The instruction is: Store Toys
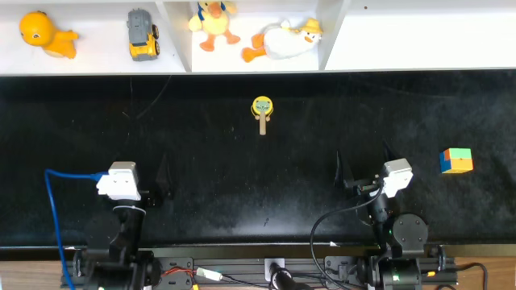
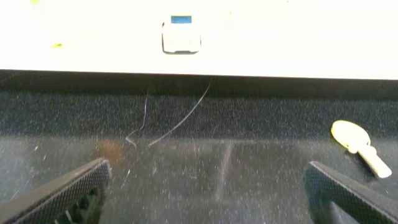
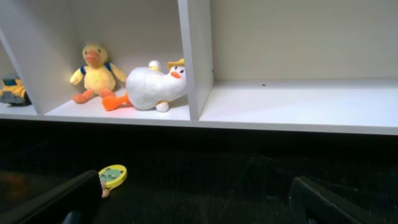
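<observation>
Spread and empty, left gripper (image 2: 208, 177) and right gripper (image 3: 199, 183) face a paddle toy (image 1: 262, 109), shelf (image 1: 403, 48) beyond, cube (image 1: 455, 160) aside.

Top camera looks down on the desk (image 1: 242, 177) and shelf (image 1: 403, 40). Both wrist cameras sit low over the desk, facing the shelf. All three share the yellow paddle toy (image 1: 262, 107).

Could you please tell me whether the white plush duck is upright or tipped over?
Tipped over: the white plush duck lies on its side beside the upright yellow plush duck.
</observation>
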You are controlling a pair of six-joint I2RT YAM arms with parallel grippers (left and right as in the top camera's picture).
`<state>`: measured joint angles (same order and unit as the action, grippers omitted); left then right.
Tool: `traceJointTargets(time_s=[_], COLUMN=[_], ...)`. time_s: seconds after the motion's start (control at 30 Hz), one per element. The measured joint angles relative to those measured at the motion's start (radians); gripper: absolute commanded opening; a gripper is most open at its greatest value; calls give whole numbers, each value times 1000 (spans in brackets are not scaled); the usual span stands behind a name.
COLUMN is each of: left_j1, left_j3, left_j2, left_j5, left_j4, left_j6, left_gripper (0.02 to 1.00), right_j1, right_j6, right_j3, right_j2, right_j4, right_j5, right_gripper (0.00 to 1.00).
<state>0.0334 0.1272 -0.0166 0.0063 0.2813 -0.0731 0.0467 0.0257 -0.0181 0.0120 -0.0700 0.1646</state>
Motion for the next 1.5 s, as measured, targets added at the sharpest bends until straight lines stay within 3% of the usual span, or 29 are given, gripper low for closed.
traceJointTargets(time_s=[0.23,1.5], left_j1=[0,0], left_j3=[-110,-110], left_j2=[3,3], left_j5=[0,0], left_j4=[-189,-196], left_j6=[0,-3], left_gripper=[998,998], right_j1=[0,0], right_j6=[0,0], right_j3=[0,0], right_j2=[0,0], right_j4=[0,0], right_j5=[0,0], right_gripper=[996,996])
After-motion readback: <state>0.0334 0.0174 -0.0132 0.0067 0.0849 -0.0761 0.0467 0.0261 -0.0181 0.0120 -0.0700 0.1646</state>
